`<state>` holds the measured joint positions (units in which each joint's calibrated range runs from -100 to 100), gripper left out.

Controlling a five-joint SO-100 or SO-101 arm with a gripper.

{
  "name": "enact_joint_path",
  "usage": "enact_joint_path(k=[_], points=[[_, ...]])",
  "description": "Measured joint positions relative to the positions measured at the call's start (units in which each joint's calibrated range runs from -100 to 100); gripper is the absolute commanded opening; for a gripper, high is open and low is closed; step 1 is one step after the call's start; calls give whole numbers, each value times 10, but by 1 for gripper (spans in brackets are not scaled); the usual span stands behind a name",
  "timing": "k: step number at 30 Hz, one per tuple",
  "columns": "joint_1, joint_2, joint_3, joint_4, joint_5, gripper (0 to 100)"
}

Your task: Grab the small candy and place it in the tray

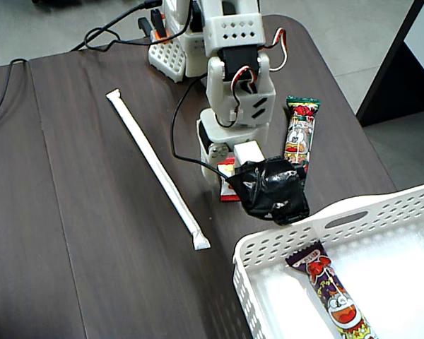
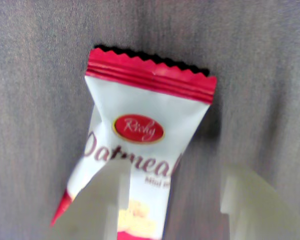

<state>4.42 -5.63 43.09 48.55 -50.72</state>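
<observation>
Lies flat on the dark wood table (image 1: 92,212), the Richy oatmeal candy (image 2: 140,150), mostly hidden under the arm in the fixed view, well short of the white perforated tray (image 1: 283,247); looks light, thin, crinkly, likely slippery; best pinched across the narrow cream middle; stands open and empty, the gripper (image 2: 175,200), fingers straddling the wrapper's lower edge.

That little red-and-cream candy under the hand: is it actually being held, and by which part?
Not held yet, it seems. In the wrist view the hand is open around the small candy's lower part: one finger overlaps it, the other stands clear.
</observation>
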Motion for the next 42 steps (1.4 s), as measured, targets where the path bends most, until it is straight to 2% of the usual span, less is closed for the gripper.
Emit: enact_joint_path(k=[7, 15, 24, 28, 42], points=[[4, -8, 31, -55, 0, 12], [1, -25, 37, -55, -9, 12], [-10, -76, 53, -5, -11, 12], [-13, -78, 53, -6, -37, 12], [-45, -78, 123, -114, -77, 12]])
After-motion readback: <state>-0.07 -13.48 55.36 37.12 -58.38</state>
